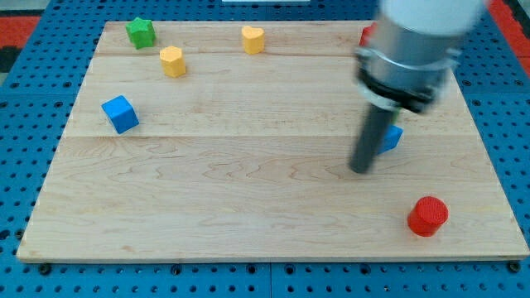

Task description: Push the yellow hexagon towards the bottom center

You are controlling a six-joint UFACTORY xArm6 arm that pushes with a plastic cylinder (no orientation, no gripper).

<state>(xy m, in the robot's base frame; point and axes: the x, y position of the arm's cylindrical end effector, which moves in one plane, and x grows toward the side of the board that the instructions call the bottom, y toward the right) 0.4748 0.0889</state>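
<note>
The yellow hexagon (pixel 172 60) sits near the view's top left on the wooden board (pixel 248 182). My tip (pixel 361 169) rests on the board right of centre, far to the right of and below the hexagon. It is next to a blue block (pixel 392 137), which the rod partly hides. A yellow heart (pixel 252 39) lies at the top centre.
A green star (pixel 141 32) is at the top left corner. A blue cube (pixel 121 113) sits at the left. A red cylinder (pixel 427 215) is at the bottom right. A red block (pixel 366 35) shows at the top right, mostly hidden by the arm.
</note>
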